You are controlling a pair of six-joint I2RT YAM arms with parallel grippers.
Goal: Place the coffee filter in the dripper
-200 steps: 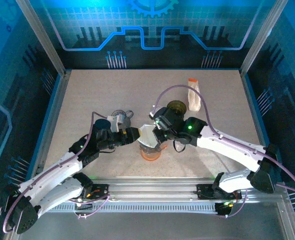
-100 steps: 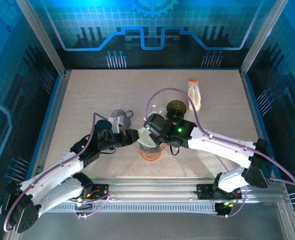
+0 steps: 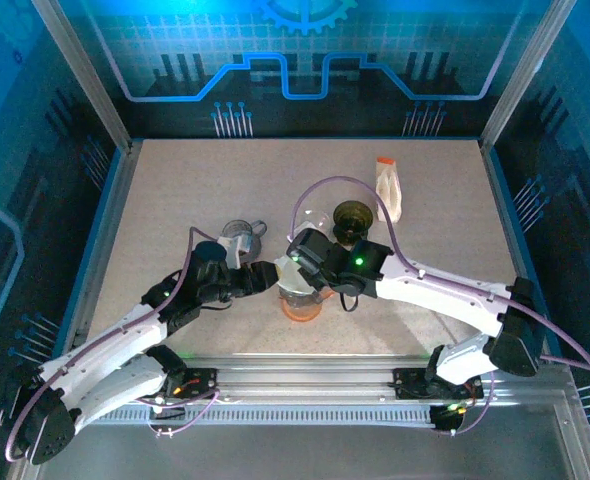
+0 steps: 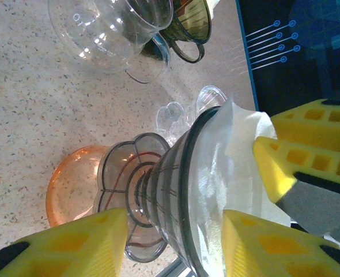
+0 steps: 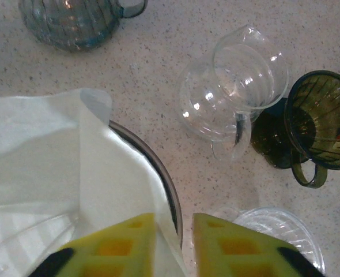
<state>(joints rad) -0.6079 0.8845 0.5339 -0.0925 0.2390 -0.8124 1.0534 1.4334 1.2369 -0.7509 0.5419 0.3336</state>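
The white paper coffee filter (image 5: 55, 150) is sitting open inside the dripper (image 4: 164, 190), its creased upper edge standing up past the rim on one side. The dripper, a clear ribbed cone with a scalloped foot, is standing upright on an orange dish (image 4: 72, 184) near the middle of the table (image 3: 175, 200).

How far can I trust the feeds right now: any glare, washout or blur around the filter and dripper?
Left wrist: reflections streak the clear dripper wall; the near yellow fingers look soft. Right wrist: the coffee filter is nearly washed out white, folds faint; highlights dot the clear glass jug. Top external: sharp, evenly lit, but the dripper is small between both arms.
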